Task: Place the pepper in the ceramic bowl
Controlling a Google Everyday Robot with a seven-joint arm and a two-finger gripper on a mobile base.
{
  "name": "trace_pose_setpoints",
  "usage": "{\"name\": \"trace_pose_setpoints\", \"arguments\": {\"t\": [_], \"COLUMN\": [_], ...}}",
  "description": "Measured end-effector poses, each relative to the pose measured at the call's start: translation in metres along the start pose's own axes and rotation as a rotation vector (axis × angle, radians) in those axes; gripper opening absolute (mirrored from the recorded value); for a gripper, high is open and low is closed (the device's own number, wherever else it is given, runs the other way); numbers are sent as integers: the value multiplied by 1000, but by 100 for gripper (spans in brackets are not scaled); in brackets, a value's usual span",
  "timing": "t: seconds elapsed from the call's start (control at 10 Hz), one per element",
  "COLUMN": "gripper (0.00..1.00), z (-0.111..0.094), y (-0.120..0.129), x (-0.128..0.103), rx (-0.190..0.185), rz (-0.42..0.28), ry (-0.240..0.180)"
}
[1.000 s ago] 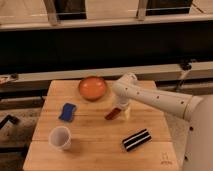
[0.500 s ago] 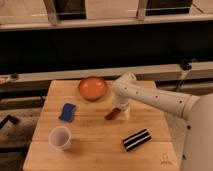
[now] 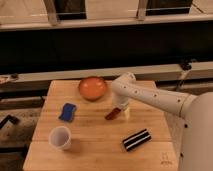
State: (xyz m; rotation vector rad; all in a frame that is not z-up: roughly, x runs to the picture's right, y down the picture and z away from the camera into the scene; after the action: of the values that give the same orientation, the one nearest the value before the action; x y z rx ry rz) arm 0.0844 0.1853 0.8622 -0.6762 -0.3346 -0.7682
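Note:
The pepper (image 3: 112, 114), small, slim and dark red, lies on the wooden table (image 3: 90, 127) near its middle. My gripper (image 3: 121, 111) hangs from the white arm right beside the pepper, at its right end, low over the table. The ceramic bowl (image 3: 92, 87), round, orange with a brownish rim, stands at the back of the table, up and left of the pepper, and looks empty.
A blue sponge-like block (image 3: 67, 111) lies left of the middle. A translucent white cup (image 3: 60, 137) stands at the front left. A black-and-white striped block (image 3: 136, 139) lies at the front right. A dark counter front runs behind the table.

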Motion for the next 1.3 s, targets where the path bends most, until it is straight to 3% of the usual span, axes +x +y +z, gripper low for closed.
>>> {"name": "trace_pose_setpoints", "arguments": {"t": [0.9, 1.2, 1.3], "gripper": [80, 73, 75], "z": [3, 4, 5], "y": [-1, -3, -2], "x": [0, 0, 0], "rx": [-18, -21, -24], "rz": [-6, -10, -11], "ry": [-12, -16, -18]}}
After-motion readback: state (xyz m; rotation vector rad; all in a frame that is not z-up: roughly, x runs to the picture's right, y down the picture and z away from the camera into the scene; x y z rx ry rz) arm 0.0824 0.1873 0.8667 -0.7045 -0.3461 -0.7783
